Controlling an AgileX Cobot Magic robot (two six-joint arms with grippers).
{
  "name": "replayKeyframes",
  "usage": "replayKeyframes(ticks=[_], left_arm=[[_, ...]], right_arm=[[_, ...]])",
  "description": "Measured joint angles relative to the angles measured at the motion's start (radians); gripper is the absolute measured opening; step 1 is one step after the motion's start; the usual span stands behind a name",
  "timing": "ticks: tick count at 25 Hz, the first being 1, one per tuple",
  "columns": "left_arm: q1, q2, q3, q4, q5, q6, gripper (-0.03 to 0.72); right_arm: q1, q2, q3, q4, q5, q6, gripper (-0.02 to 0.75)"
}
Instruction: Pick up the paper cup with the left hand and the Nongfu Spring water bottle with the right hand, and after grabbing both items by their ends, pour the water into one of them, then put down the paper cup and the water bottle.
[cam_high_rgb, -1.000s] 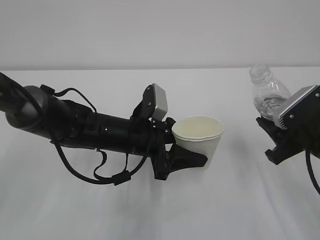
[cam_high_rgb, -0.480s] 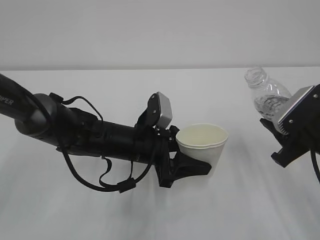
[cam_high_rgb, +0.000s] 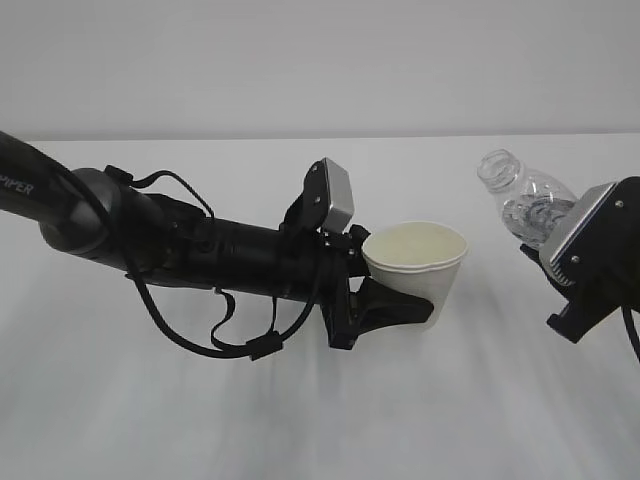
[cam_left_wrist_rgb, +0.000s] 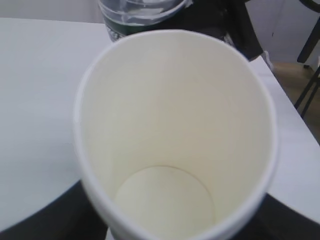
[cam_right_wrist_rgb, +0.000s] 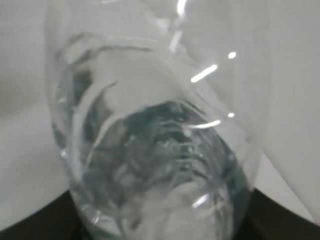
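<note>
Cup (cam_high_rgb: 418, 265) sits in the left gripper (cam_high_rgb: 385, 305), which grips it low down and holds it up off the white bench (cam_high_rgb: 300, 420). Its mouth faces up and it looks empty inside. To its right, apart from it, the right gripper (cam_high_rgb: 560, 275) clasps the bottle (cam_high_rgb: 525, 205) by its lower end. The bottle's open neck leans toward the cup.

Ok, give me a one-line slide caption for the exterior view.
Left gripper holds the empty paper cup upright while the right gripper tilts the capless water bottle toward it.
</note>
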Motion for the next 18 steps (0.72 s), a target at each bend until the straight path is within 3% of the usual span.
replayKeyframes(ticks=[18], left_arm=[[-0.014, 0.000, 0.000, 0.029, -0.004, -0.015, 0.428]], right_arm=[[0.000, 0.000, 0.000, 0.007, 0.001, -0.199, 0.407]])
